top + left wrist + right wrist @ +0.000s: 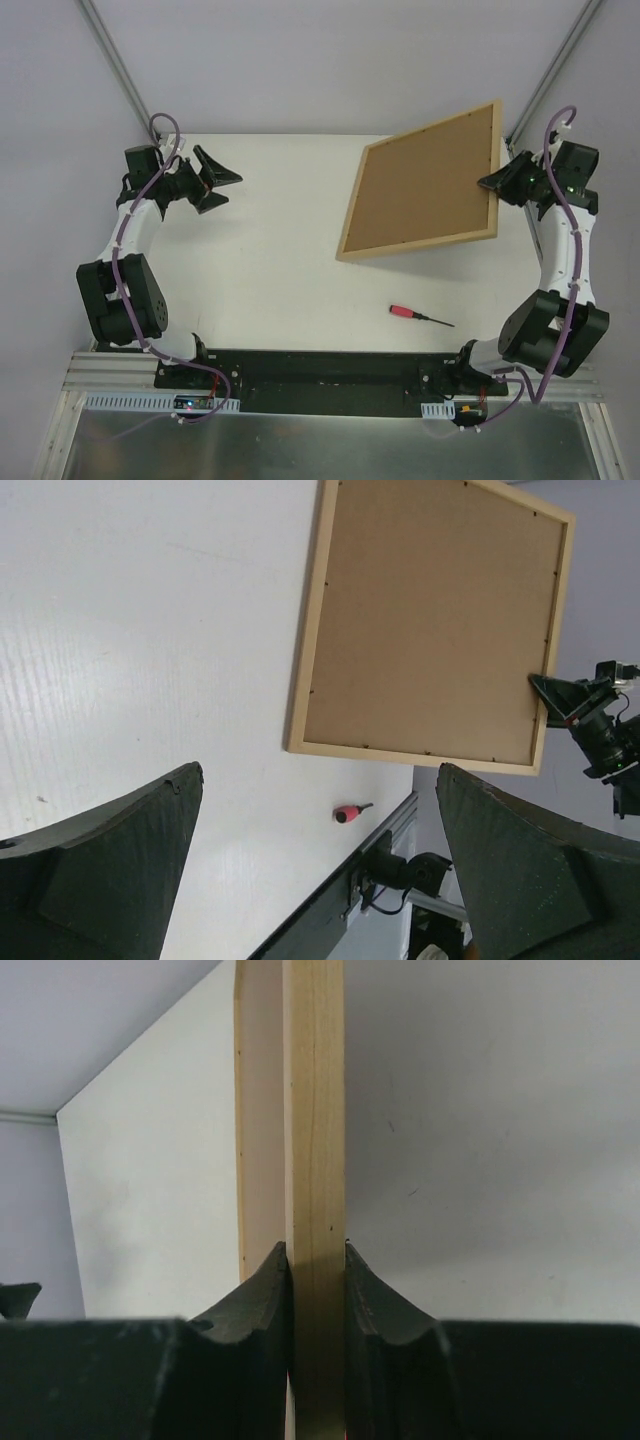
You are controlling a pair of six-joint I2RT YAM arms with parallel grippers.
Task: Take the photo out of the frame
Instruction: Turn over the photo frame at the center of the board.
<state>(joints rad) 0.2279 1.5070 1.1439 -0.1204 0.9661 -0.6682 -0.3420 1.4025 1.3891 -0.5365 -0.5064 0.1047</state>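
Note:
The frame [425,185] is at the back right, its brown fibreboard back facing up and its right side raised off the table. My right gripper [492,182] is shut on the light wood rail at the middle of that right edge. In the right wrist view the rail [313,1110] runs edge-on between the two dark fingers [255,1300]. The photo is hidden behind the back. My left gripper [215,180] hangs open and holds nothing at the back left, far from the frame [430,620], its jaws wide apart [320,780].
A red-handled screwdriver [410,314] lies on the white table [270,250] in front of the frame, also visible in the left wrist view as the screwdriver [347,813]. Grey walls close the back and sides. The arm bases sit on the black rail [320,375].

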